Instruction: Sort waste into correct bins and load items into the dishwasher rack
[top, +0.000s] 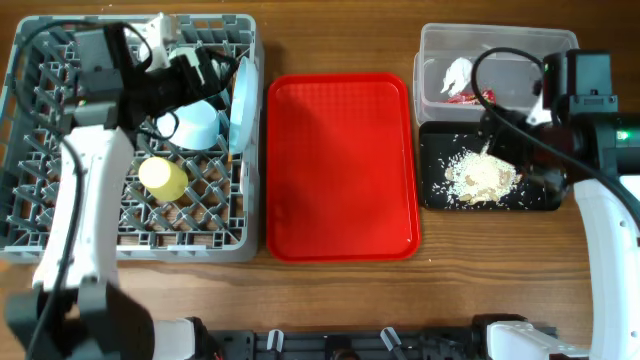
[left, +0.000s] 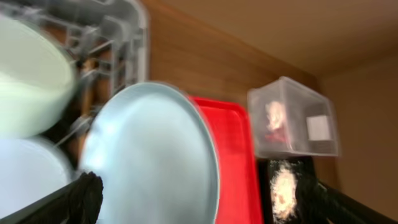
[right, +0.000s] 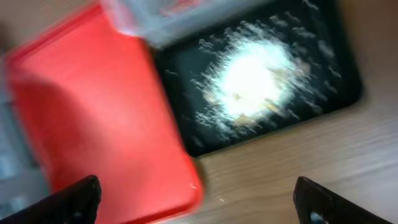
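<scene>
Left fingers (left: 84, 198) are spread wide, nothing gripped. Plate (left: 155, 155) is right in front of them, standing on edge in the rack (top: 120, 248) at the side nearest the red tray (top: 340, 165). One fingertip overlaps the plate rim in the left wrist view; too blurred to tell if they touch. Mint bowl (left: 28, 81) and blue bowl (left: 28, 177) are left of the fingers, both in the rack. Cup (top: 163, 177) is in the rack too, back toward the arm's base and clear of the fingers.

Right fingers (right: 71, 202) are also wide open and empty, hovering over the black tray (right: 336, 68). Rice (right: 255, 74) is piled in that tray, ahead of the fingers. Tub (top: 520, 45) is just beyond the black tray and holds the tissue (top: 458, 72) and wrapper (top: 462, 97). Red tray is left of the right fingers, on the table.
</scene>
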